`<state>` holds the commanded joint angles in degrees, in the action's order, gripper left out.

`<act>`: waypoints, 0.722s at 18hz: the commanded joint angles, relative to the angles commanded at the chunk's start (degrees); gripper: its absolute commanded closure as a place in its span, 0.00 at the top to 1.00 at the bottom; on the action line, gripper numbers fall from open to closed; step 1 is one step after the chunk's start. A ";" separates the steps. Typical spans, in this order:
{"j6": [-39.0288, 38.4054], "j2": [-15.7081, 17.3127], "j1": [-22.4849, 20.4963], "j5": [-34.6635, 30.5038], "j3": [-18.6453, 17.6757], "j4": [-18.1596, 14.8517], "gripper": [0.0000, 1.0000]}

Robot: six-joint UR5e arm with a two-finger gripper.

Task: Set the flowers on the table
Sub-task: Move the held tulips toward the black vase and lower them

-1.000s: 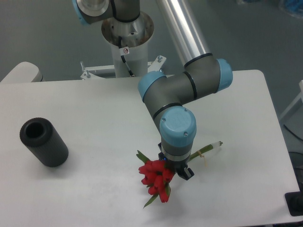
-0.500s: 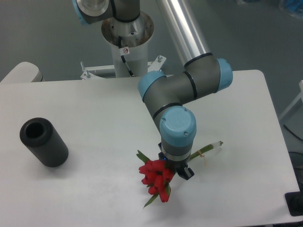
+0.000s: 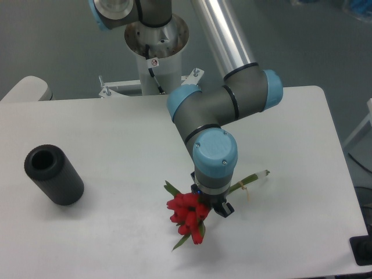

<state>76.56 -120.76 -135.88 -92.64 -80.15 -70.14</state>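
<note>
1. One table (image 3: 116, 128), white, rounded corners.
2. One bunch of flowers (image 3: 187, 213): red tulip buds low, toward 6 o'clock of the tabletop; stems run out toward 2 o'clock, past the wrist.
3. One gripper (image 3: 210, 203), directly over the bunch, just by the buds. Fingers partly hidden under the wrist; clamped on the stems.
4. One black cylinder (image 3: 53, 174), upright, far out at 9 o'clock, well apart.

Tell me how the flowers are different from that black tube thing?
The flowers are red with green leaves and thin stems; the black cylinder is plain, dark and thick. The flowers sit under the gripper near the table's middle; the cylinder stands alone at the left, its open end showing. Both are over the white table.
</note>
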 joint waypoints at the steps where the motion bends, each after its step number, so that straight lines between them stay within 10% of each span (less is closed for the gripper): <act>1: -0.18 0.00 0.79 0.00 -0.09 0.00 0.20; 13: -14.41 -1.49 9.67 0.00 -1.06 2.11 0.23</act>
<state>62.15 -122.25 -126.22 -92.64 -81.21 -68.03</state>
